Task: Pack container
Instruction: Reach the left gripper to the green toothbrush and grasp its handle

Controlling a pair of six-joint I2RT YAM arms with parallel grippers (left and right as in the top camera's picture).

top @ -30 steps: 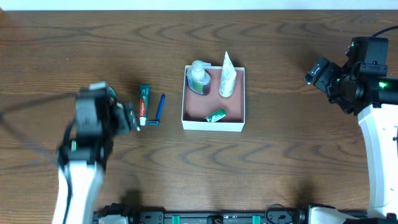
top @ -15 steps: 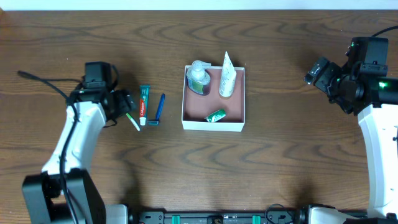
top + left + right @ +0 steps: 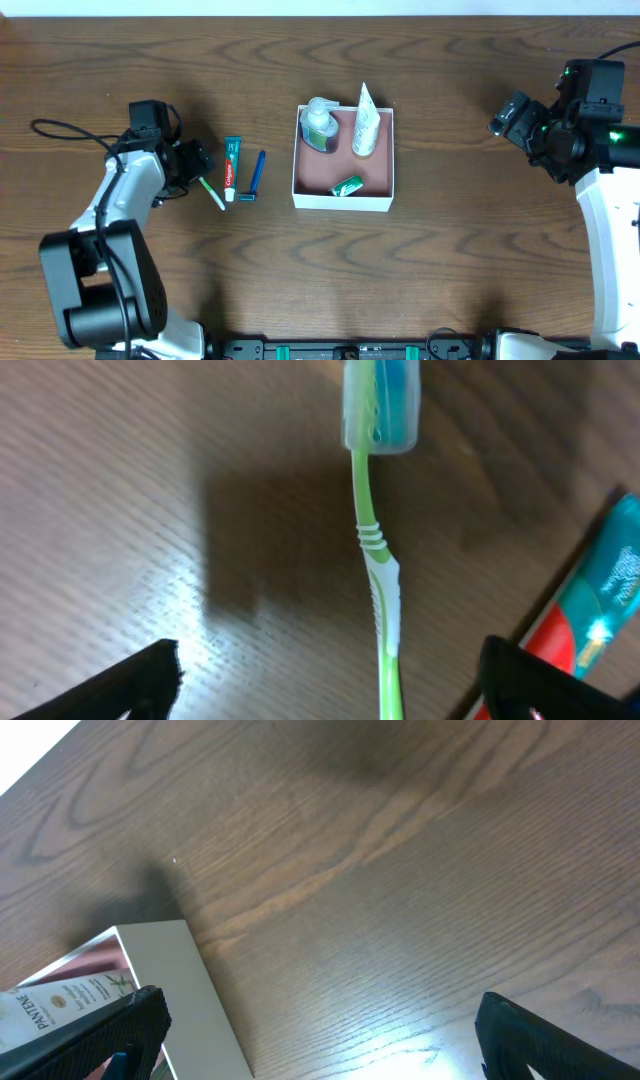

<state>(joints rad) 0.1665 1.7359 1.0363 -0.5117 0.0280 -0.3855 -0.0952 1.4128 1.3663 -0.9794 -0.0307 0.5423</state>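
The container [image 3: 343, 202] is a square white-walled box with a pinkish-brown floor at the table's middle. It holds a clear pump bottle [image 3: 318, 125], a white tube [image 3: 364, 125] and a small green packet [image 3: 347, 185]. To its left lie a green toothbrush [image 3: 212, 193], a toothpaste tube [image 3: 231, 168] and a blue razor [image 3: 255, 176]. My left gripper [image 3: 200, 165] is open, its jaws low on either side of the toothbrush handle [image 3: 380, 590]. My right gripper [image 3: 505, 115] is open and empty, far right of the container wall [image 3: 185, 990].
The toothpaste tube [image 3: 590, 620] lies close beside the left gripper's right jaw. A black cable [image 3: 60, 130] trails left of the left arm. Bare wooden table lies between the container and the right arm.
My left arm came down toward the toothbrush, then settled with its jaws over the handle. The right arm and the container's contents have not moved.
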